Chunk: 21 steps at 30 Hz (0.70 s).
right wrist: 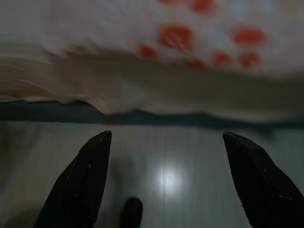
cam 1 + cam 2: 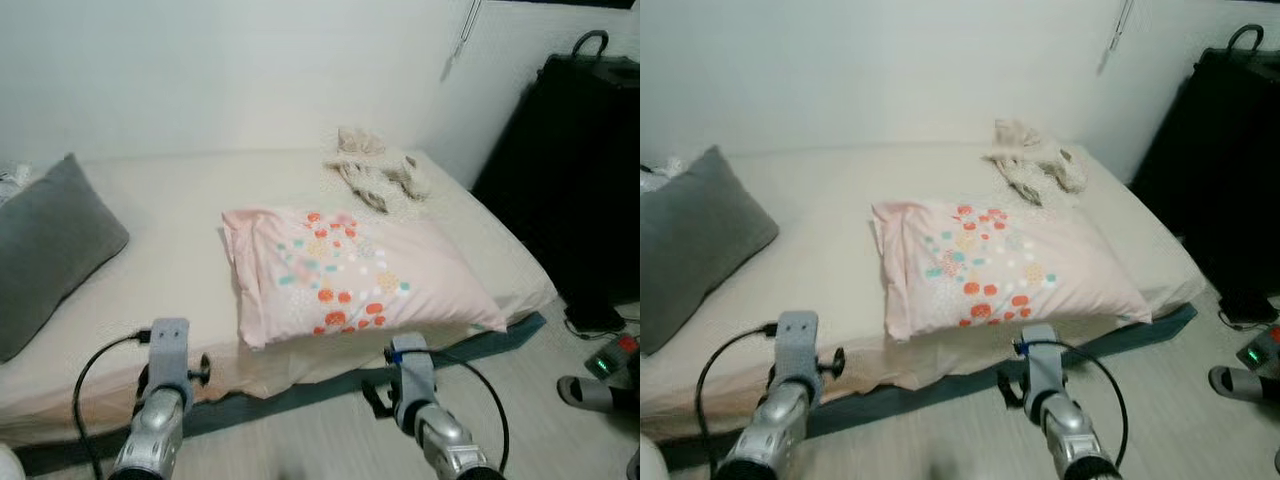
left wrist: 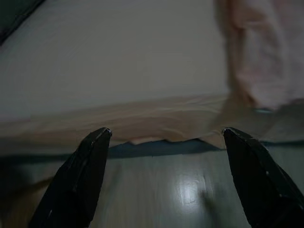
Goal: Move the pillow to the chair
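Pink floral pillow [image 2: 345, 275] lies flat on the bed [image 2: 190, 215] by its front edge, toward the right corner; grey cushion [image 2: 45, 245] at the left edge, crumpled cloth [image 2: 375, 170] at the back right corner. Left gripper [image 3: 164, 183] and right gripper [image 1: 166, 183] hang over the floor [image 1: 166, 166] just short of the front edge, fingers spread and holding nothing.

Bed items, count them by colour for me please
Pink floral pillow: 1
Grey pillow: 1
Cream crumpled cloth: 1
White crumpled item: 1
Total: 4 things on the bed
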Available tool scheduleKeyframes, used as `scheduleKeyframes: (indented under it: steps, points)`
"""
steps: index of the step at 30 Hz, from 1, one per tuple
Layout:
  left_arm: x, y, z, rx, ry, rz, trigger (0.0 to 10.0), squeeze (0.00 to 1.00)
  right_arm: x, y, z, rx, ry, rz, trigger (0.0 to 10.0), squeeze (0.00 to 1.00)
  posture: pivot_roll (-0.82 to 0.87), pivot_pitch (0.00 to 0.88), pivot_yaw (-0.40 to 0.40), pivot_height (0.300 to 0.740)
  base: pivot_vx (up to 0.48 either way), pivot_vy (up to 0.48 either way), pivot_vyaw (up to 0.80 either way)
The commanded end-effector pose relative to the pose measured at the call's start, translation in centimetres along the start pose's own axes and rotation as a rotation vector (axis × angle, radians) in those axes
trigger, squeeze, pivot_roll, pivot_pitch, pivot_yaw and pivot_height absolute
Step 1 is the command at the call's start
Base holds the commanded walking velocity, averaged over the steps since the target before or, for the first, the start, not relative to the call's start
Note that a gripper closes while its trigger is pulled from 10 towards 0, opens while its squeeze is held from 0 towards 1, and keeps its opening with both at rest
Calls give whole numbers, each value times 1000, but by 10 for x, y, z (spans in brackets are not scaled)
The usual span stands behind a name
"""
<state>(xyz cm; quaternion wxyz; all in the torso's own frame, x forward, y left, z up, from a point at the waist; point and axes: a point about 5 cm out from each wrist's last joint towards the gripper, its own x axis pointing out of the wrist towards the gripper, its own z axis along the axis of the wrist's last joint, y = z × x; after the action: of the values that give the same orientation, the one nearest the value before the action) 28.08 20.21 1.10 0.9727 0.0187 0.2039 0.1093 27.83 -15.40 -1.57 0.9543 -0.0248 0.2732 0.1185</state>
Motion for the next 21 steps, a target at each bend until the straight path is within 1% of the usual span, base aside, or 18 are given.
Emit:
scheduleKeyframes:
  steps: [1, 3, 4, 9, 10, 11, 14, 18, 21]
  points:
    - [0, 0, -3, 5, 11, -13, 10000, 0, 1, 3, -4, 51, 17, -14, 10000, 0, 35, 2, -98, 740, 0, 0, 0]
    - [1, -2, -1, -1, -4, -14, 10000, 0, 1, 2, -4, 48, 21, -25, 10000, 0, 38, 0, -101, 740, 0, 0, 0]
    - [1, -5, 1, -17, -9, -33, 10000, 0, 1, 2, -4, 26, 19, -38, 10000, 0, 43, 0, -100, 740, 0, 0, 0]
    - [1, -10, 1, -24, -4, -67, 10000, 0, 0, 1, -4, 11, 10, -50, 10000, 0, 42, 0, -96, 740, 0, 0, 0]
    - [1, -11, 0, -45, 7, -73, 10000, 0, 0, 1, -4, 14, 1, -68, 10000, 0, 41, 0, -92, 740, 0, 0, 0]
    - [1, -11, 0, -45, 7, -73, 10000, 0, 0, 1, -4, 14, 1, -68, 10000, 0, 41, 0, -92, 740, 0, 0, 0]
    - [-1, -10, 4, -109, -28, -105, 10000, 0, -2, -2, -7, 55, 2, -85, 10000, 0, 36, 0, -87, 740, 0, 0, 0]
    - [0, -2, 3, -107, -29, -63, 10000, 0, -2, -2, -9, 49, 3, -99, 10000, 0, 22, 0, -81, 740, 0, 0, 0]
    - [0, -4, -2, -54, -3, -83, 10000, 0, -2, -5, -6, 39, -16, -119, 10000, 0, 16, 0, -77, 740, 0, 0, 0]
